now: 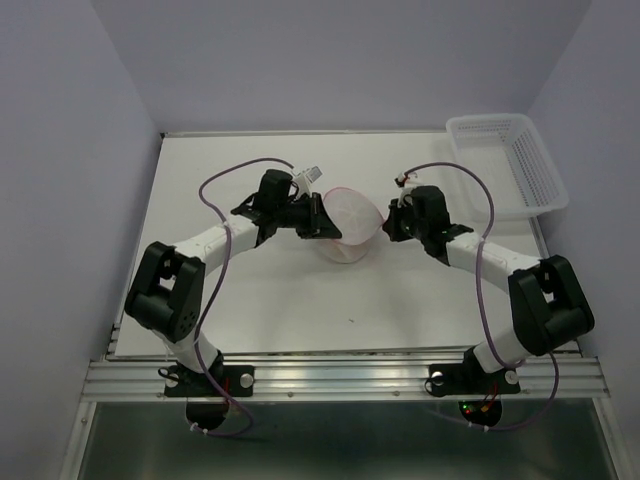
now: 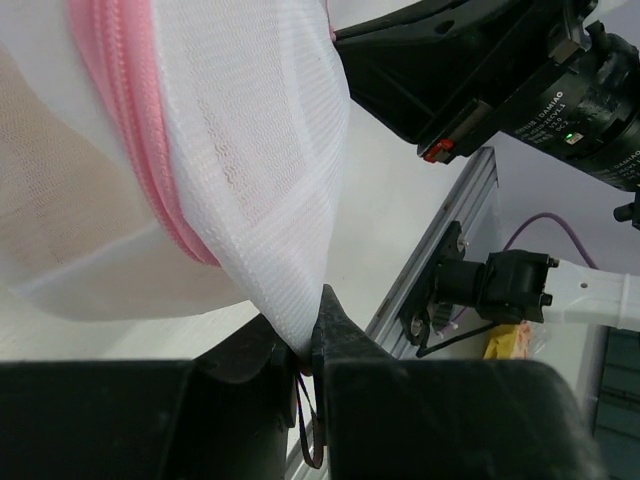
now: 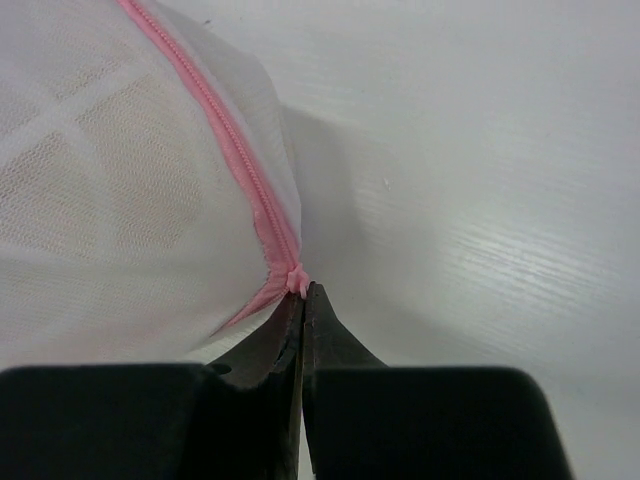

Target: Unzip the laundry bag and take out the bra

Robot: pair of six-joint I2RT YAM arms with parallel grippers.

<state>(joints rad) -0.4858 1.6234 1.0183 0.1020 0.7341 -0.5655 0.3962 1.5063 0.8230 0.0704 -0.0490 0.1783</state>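
The laundry bag (image 1: 348, 222), a round white mesh pouch with a pink zipper rim (image 3: 240, 160), stands on edge at mid-table between my two arms. My left gripper (image 1: 318, 222) is at its left side, shut on a fold of the white mesh (image 2: 250, 150), pinched at the fingertips of that gripper (image 2: 312, 335). My right gripper (image 1: 388, 222) is at the bag's right side. There it (image 3: 303, 295) is shut on the small pink zipper pull (image 3: 297, 278). A tan shade showing through the mesh (image 3: 130, 160) is the bra inside; its shape is not clear.
A white lattice plastic basket (image 1: 510, 160) sits at the table's back right corner. The right arm's black wrist (image 2: 500, 70) shows just past the bag in the left wrist view. The metal rail (image 1: 340, 375) runs along the near table edge.
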